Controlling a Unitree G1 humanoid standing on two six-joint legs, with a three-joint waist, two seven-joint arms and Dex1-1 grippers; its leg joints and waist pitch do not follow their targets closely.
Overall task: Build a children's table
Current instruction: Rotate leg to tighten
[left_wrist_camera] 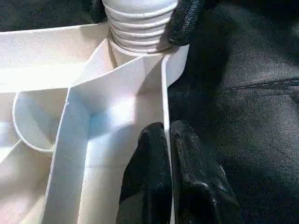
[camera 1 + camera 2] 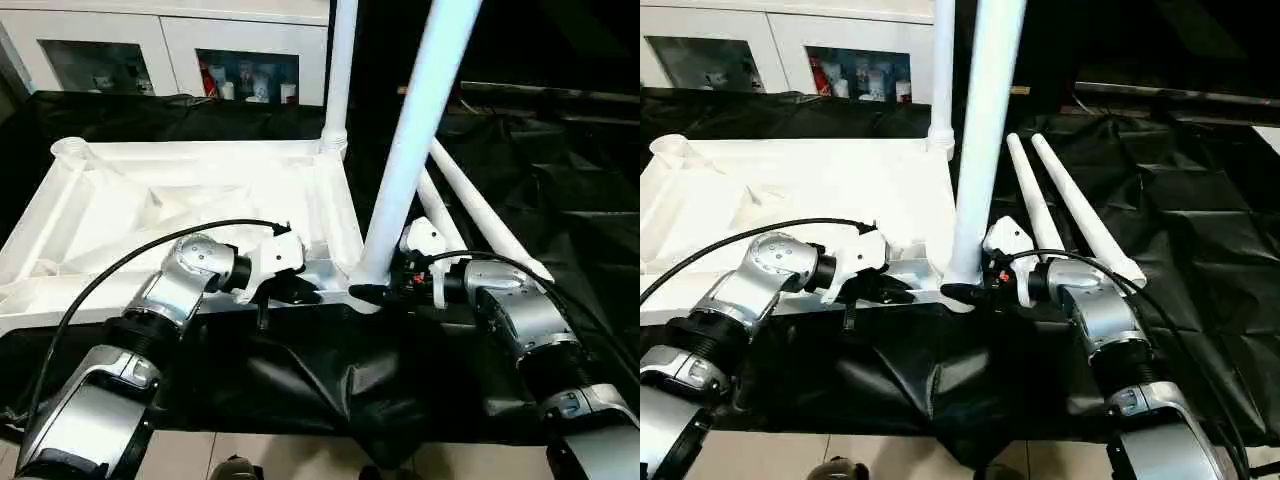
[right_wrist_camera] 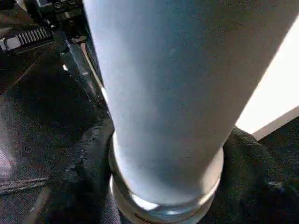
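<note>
**Kid:** Where is the table right now?

**Me:** The tabletop lies upside down on my desk, which has a black cloth over it. You can see it in the left and middle of the head camera picture. Its ribs face up so the round corner holes are open for the legs.

**Kid:** Why is your left end effector pinching the edge?

**Me:** It is shut tight on the thin side wall of the tabletop, one finger on each side. I think that keeps the top from sliding while the other arm works on the corner.

**Kid:** And the big white pole?

**Me:** That is a leg. It stands in the near corner socket, near the middle of the picture, and leans a bit to the upper right. My right end effector has its black fingers around the bottom of that leg, right at the ridged end. They sit wide because the leg is fat. I can't tell if they are squeezing it hard or just hugging it.

**Kid:** Are other legs done?

**Me:** One far leg already stands in the back corner. Two spare legs lie on the cloth at the right, close by, so I can reach them next.
</note>
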